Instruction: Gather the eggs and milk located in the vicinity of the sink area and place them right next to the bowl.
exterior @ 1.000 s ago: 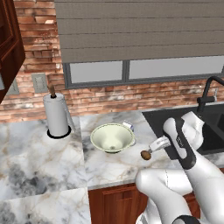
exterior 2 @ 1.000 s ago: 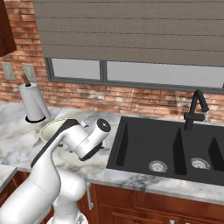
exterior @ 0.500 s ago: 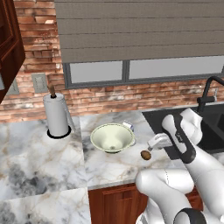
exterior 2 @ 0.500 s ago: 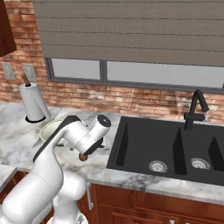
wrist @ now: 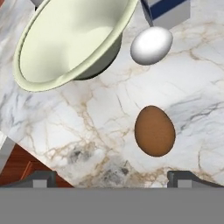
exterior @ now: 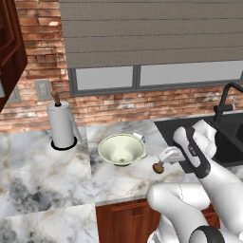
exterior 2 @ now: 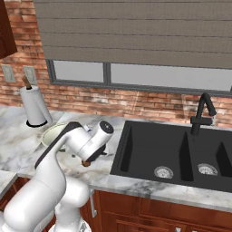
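Observation:
The brown egg (wrist: 154, 130) lies on the marble counter just right of the pale cream-green bowl (wrist: 72, 39). Beyond it rests the white egg (wrist: 152, 45), beside the white and blue milk carton (wrist: 166, 11). My gripper (wrist: 114, 179) hangs open over the brown egg, its fingertips (wrist: 41, 178) set wide apart and holding nothing. From the left base view the bowl (exterior: 122, 148), the brown egg (exterior: 157, 167), the gripper (exterior: 162, 161) and the carton's top (exterior: 138, 136) behind the bowl all show. The right base view shows the gripper (exterior 2: 89, 157) above the brown egg (exterior 2: 85, 163), with the bowl (exterior 2: 51, 134) partly behind my arm.
The black sink (exterior 2: 181, 154) with its dark curved faucet (exterior 2: 202, 113) lies to the right. A tall paper-towel roll (exterior: 61, 124) stands left of the bowl by the brick wall. The counter's front edge (wrist: 30, 153) runs close to the brown egg.
My hand has lowered a little toward the brown egg, which stays in place on the counter beside the bowl.

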